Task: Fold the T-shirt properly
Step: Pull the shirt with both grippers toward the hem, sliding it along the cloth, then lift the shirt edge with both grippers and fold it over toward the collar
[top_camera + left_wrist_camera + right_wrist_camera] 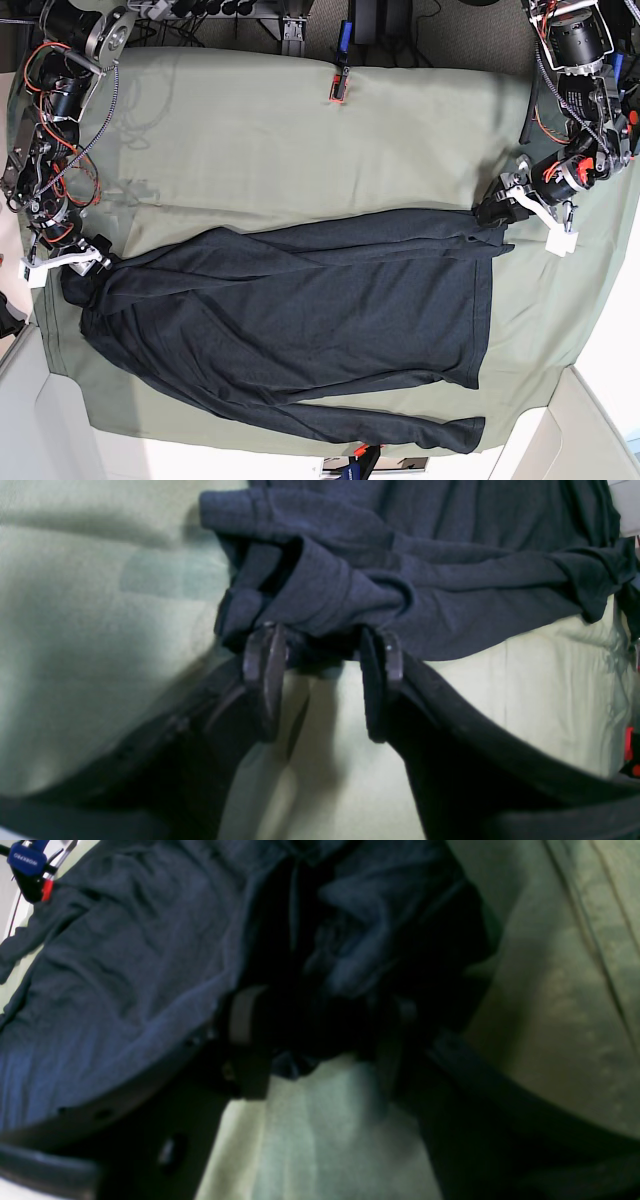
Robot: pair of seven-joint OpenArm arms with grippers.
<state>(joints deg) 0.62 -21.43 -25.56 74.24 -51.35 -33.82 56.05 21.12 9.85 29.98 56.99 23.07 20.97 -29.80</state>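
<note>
Two open grippers are at opposite ends of the T-shirt (300,320), a dark navy long-sleeved knit lying spread on the sage-green cloth sheet (260,140) that covers the table. In the base view the garment lies lengthwise across the sheet: hem toward that view's right, shoulders and neck toward its left, one long sleeve (370,425) trailing along the near edge.

Left gripper (322,647): the left wrist view shows its jaws parted around a bunched, rolled fold of fabric at the hem corner, the cloth gathered between the two pads but not squeezed; they do not yet grip the shirt. In the base view this gripper (497,210) sits at the far hem corner.

Right gripper (320,1025): the right wrist view, dim and blurred, shows a thick wad of dark fabric filling the gap between the jaws, but it too is not yet clamped on the shirt. In the base view it (82,262) meets the shoulder end.

Step in hand, as judged: the far long edge is about to be pinched at both ends, ready for a lengthwise fold. The next move calls for both grippers to close on the cloth, then lift together and carry that edge toward the near edge, keeping the fabric taut between them so it lands flat, with the sleeve tucked inside.
</note>
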